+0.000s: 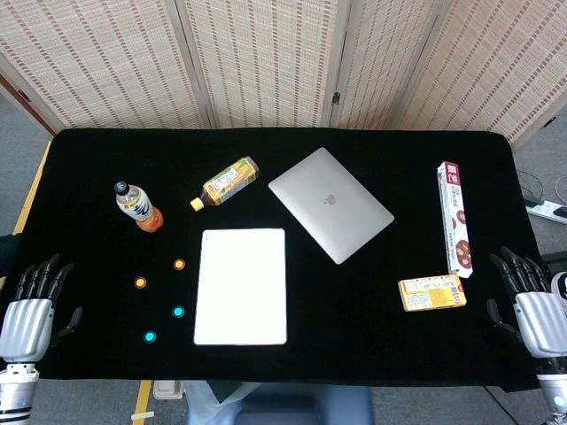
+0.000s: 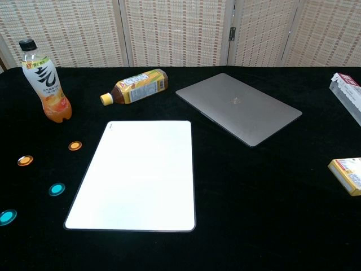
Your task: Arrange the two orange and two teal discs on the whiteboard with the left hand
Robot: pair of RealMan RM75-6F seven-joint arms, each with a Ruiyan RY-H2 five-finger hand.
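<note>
Both hands rest with fingers spread and holding nothing at the near edge of the black bench: the left hand at one corner, the right hand at the other. Just beyond the left hand lie two orange discs and two teal discs, all on the cloth beside the whiteboard, none on it. The whiteboard lies flat between the hands, nearer the left.

Edges clip plenty here.
Chest view cuts the long box, the yellow box and one teal disc; both hands fall outside it.
</note>
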